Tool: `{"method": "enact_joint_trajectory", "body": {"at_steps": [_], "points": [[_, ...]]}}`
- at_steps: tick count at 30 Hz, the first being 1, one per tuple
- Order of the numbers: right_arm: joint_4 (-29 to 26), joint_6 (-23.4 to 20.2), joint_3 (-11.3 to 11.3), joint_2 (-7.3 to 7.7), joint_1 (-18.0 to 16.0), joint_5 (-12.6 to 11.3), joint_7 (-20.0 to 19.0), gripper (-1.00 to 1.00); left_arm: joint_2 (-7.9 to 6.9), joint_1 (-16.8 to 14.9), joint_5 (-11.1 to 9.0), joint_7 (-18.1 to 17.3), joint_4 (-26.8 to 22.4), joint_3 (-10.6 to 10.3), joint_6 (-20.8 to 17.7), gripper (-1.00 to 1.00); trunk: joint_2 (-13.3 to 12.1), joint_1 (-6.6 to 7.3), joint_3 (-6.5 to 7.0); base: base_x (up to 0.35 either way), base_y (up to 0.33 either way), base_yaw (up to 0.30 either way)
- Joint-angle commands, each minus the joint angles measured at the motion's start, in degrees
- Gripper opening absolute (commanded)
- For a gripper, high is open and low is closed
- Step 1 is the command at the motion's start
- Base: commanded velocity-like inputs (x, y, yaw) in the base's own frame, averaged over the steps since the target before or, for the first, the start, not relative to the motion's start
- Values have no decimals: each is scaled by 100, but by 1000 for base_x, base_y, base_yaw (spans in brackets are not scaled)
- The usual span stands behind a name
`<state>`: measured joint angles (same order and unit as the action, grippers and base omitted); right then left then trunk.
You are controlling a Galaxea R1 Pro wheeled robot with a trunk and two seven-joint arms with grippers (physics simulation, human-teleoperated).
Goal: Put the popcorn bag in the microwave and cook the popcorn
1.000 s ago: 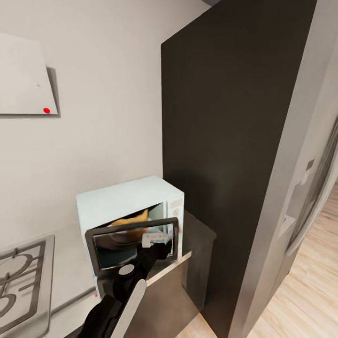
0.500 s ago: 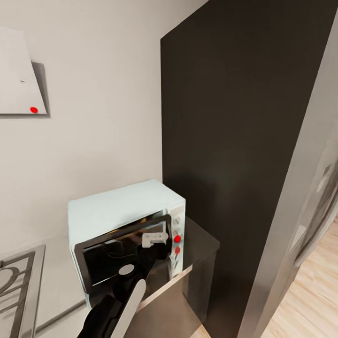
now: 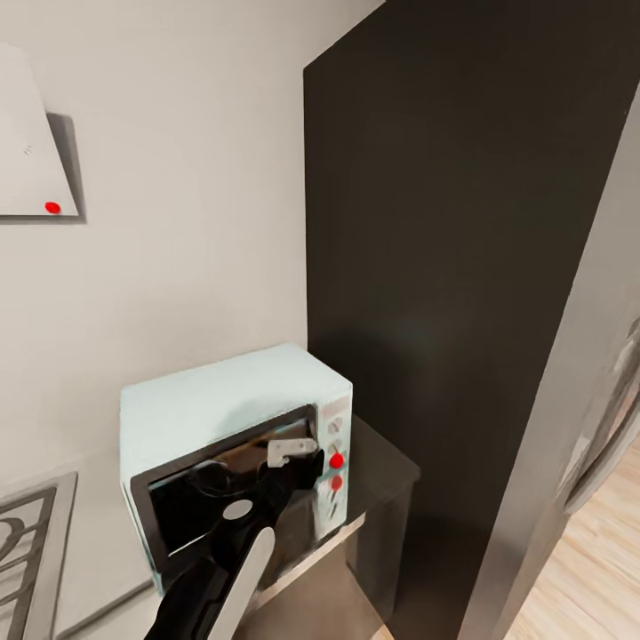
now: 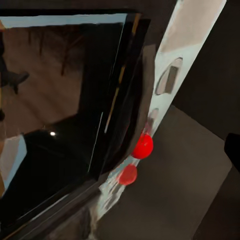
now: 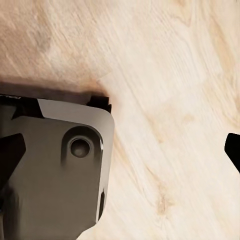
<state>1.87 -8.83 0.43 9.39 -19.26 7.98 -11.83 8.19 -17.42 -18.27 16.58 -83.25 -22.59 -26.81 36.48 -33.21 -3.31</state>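
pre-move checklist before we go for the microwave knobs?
1. Microwave door shut: cannot tell; it looks nearly flush in the head view, but the left wrist view shows its edge standing off the panel.
2. Left gripper at the door's upper right corner: ok.
3. Left gripper open or shut: cannot tell.
4. Red knobs on the right-hand panel visible and unblocked: ok.
5. Popcorn bag inside: cannot tell; the dark glass hides the interior.
6. Right arm out of the way: ok; its wrist camera faces the wooden floor.
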Motion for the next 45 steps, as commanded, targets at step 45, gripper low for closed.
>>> {"method": "enact_joint_trajectory", "body": {"at_steps": [45], "points": [[-26, 269, 75, 18, -8, 156, -2, 100, 43, 27, -1282, 407, 2565, -314, 91, 100, 9, -4, -11, -301, 0, 0]]}}
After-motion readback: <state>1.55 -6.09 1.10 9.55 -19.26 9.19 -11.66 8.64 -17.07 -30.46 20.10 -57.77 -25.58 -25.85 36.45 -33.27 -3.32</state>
